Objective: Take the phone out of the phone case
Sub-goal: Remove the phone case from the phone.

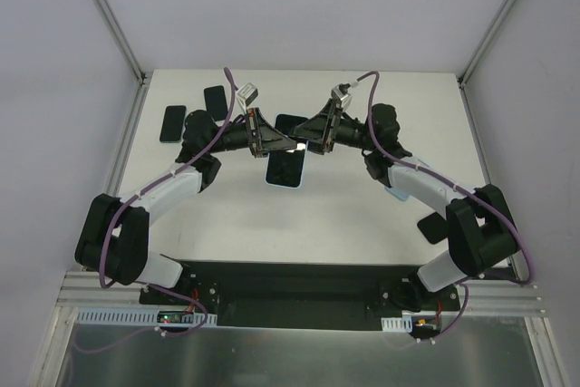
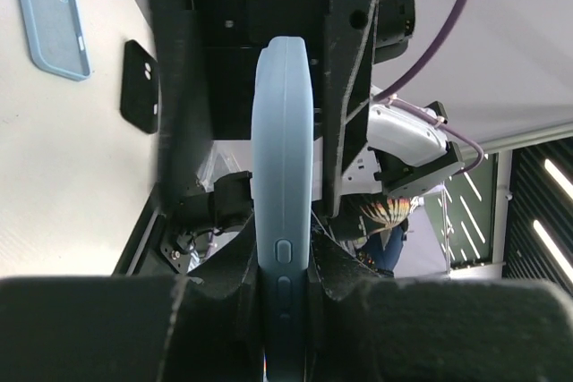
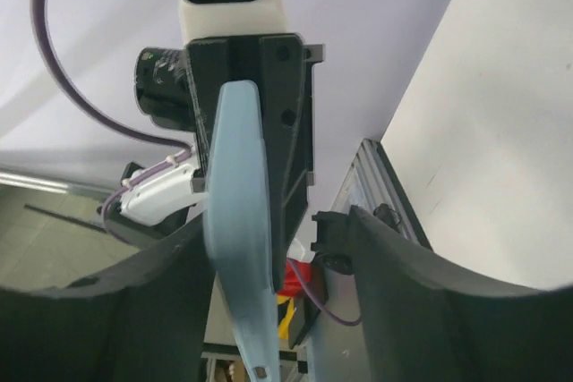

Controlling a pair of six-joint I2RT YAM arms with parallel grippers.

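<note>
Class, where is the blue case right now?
In the top view, the blue case is held over the middle of the table, between the left gripper, which is shut on it, and the open right gripper.

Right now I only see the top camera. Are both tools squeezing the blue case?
Observer: No. On the right wrist camera the right tool is open, with a gap between one finger and the case.
Operator: Is the left tool holding it?
Observer: Yes. Its own wrist camera shows the left tool shut on the case, seen edge-on.
Operator: Any buttons?
Observer: Yes, side buttons sit right by that grip.
</note>
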